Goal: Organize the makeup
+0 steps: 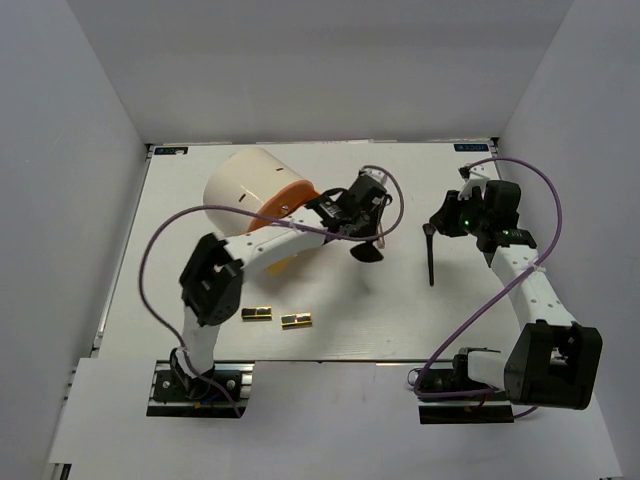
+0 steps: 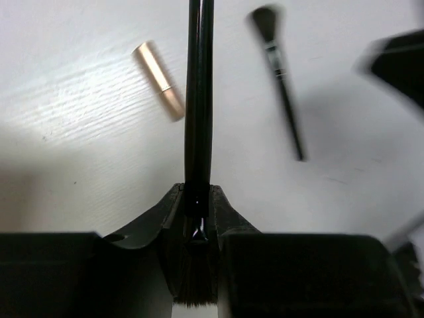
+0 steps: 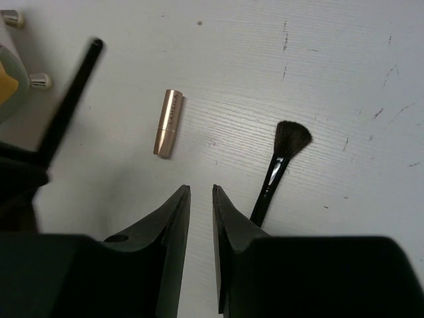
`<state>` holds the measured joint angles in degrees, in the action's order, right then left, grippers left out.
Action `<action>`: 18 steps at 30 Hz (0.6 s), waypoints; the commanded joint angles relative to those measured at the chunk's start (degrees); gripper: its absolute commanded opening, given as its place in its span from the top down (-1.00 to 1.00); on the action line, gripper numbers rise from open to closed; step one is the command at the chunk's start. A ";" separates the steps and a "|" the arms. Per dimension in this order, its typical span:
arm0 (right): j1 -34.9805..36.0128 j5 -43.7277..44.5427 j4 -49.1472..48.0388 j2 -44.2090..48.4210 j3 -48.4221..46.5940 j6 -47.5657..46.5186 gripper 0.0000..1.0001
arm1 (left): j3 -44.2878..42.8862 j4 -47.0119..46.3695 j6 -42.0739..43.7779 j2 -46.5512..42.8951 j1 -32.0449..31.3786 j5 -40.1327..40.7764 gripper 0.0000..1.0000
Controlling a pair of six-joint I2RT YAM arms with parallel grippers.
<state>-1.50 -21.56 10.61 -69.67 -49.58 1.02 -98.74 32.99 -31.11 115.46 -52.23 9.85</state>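
At the middle of the surface, L pincer is clamped tight on a slim black brush. The handle runs out past the tips and the bristles sit back btw the fingers. In its wrist view, rose-gold lipstick lies at 11 o'clock. In the top view, a second brush lies flat at 3 o'clock. R pincer hangs near that brush, jaws narrow w/ nothing btw them. Gold-and-black cases sit at 7 o'clock and the cream cylinder at 9. Progress looks early: one brush in hand, nothing grouped. Lipstick, cases & other brush are left to place.
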 commanded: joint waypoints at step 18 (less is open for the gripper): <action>0.00 -2.52 -2.44 2.34 2.30 -0.23 0.49 | 2.84 19.21 18.19 -33.89 0.28 16.58 0.76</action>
<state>-1.48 -22.92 10.02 -68.93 -47.70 0.93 -98.08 45.82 -14.59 84.36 -51.68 15.44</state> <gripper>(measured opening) 0.255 0.274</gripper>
